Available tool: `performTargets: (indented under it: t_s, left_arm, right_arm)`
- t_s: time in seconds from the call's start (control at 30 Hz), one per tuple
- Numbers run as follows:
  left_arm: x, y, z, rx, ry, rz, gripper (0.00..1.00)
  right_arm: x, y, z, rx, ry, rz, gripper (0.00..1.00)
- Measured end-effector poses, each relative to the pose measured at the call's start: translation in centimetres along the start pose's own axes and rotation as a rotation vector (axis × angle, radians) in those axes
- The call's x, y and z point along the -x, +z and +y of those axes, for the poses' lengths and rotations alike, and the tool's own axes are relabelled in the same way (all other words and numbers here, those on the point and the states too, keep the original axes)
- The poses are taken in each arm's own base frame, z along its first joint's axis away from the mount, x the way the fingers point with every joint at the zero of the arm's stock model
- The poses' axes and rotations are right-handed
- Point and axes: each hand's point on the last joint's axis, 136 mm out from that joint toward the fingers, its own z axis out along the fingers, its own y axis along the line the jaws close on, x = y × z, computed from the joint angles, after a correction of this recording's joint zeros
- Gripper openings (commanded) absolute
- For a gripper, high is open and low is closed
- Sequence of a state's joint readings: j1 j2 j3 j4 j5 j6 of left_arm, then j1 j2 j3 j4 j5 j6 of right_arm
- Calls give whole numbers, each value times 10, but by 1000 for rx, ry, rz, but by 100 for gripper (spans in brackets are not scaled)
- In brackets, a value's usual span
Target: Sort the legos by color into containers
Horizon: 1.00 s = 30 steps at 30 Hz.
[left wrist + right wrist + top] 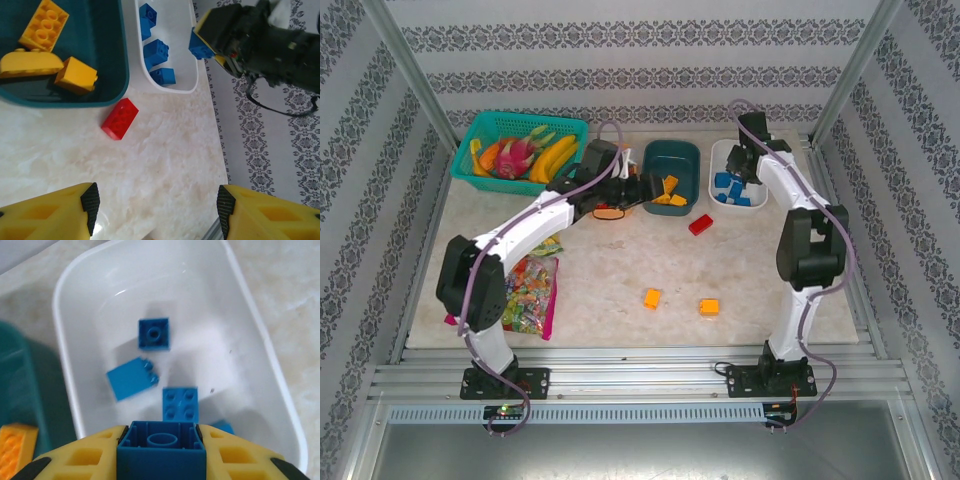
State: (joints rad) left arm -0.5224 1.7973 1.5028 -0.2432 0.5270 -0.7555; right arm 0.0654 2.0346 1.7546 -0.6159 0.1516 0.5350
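Legos: blue ones lie in the white container (235, 310) and yellow ones in the teal container (100, 40). One red brick (120, 118) sits on the table (620, 260), just beside both bowls. Two orange bricks (652, 298) (709, 307) lie well apart from the bowls, nearer the arm bases.
Right gripper (160, 460): clamped on a blue brick (161, 442), hovering above the white container.
Left gripper (157, 205): fingers spread with nothing between them, over the left edge of the teal container.
Step, as I judge it: the blue brick is due for release.
Risk 1: dropped from this height, the brick may strike the bricks below and hop over the rim.
Risk 2: the arms work close together, so a left reach for the red brick could clip the right wrist or nudge the teal rim.
Risk 3: the red brick lies askew, and a corner pinch could squirt it away.
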Motion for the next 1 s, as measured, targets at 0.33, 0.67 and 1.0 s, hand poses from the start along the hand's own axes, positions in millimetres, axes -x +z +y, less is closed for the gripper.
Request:
performTargets:
  t_s: [0.33, 0.67, 1.0]
  left_arm:
    - [22, 54, -24, -70, 50, 28, 66]
    - [41, 69, -41, -98, 77, 16, 66]
    - [29, 78, -30, -76, 82, 62, 65]
  right_arm:
    - [12, 70, -28, -138, 23, 46, 31]
    - [24, 92, -28, -168, 44, 70, 39]
    - [8, 89, -34, -199, 62, 150, 52]
